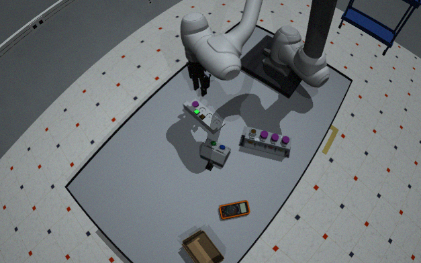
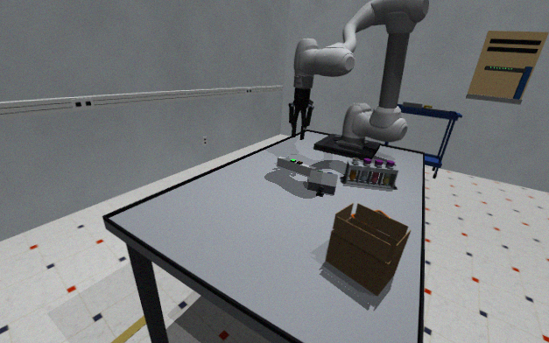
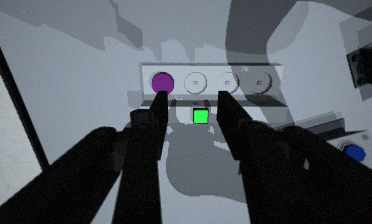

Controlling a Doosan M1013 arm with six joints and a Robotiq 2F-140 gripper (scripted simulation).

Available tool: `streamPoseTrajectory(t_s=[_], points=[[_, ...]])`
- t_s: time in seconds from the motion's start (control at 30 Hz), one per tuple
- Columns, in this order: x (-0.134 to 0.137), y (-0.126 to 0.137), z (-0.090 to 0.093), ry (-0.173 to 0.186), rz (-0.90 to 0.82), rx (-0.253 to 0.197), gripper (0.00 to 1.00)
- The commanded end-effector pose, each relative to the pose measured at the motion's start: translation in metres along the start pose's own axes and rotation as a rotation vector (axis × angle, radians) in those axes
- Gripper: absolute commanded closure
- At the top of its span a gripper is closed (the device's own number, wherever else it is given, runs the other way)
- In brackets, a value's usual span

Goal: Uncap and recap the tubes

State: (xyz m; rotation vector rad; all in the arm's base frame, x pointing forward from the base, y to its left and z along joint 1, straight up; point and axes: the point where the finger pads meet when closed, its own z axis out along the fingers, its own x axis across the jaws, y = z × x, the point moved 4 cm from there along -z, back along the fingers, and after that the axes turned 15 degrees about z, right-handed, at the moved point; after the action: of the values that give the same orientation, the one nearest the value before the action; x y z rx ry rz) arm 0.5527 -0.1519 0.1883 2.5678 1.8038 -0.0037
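cap [image 3: 162,82]: purple | lamp [image 3: 200,116]: green | CYCLE key [image 3: 355,152]: blue | multimeter [image 1: 234,209]: orange

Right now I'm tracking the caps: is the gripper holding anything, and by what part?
Nothing is held. The gripper hangs above the cap tray, its fingers apart with only air between; the purple cap lies in its nest.

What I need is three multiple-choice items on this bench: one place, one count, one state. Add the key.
1. Where does the loose purple cap sit?
A. In an end nest of the cap tray
B. On the multimeter
C. In the cardboard box

2. How many tubes in the decapping station wear purple caps?
A. One
B. Three
C. Four

3. Which tray lamp is lit?
A. Green
B. Amber
C. Neither

Key:
1 A, since the cap fills the tray's end nest.
2 B, since one end tube stands uncapped.
3 A, since the green lamp glows.
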Motion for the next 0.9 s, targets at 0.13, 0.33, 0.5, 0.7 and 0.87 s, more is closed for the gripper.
streamPoseTrajectory(t_s=[0.13,0.33,0.5,0.7,0.87], points=[[-0.037,0.020,-0.001,0.002,0.000,-0.001,0.64],[-0.037,0.020,0.004,0.002,0.000,-0.001,0.64],[-0.037,0.020,0.019,0.002,0.000,-0.001,0.64],[-0.037,0.020,0.050,0.002,0.000,-0.001,0.64],[-0.037,0.020,0.075,0.002,0.000,-0.001,0.64]])
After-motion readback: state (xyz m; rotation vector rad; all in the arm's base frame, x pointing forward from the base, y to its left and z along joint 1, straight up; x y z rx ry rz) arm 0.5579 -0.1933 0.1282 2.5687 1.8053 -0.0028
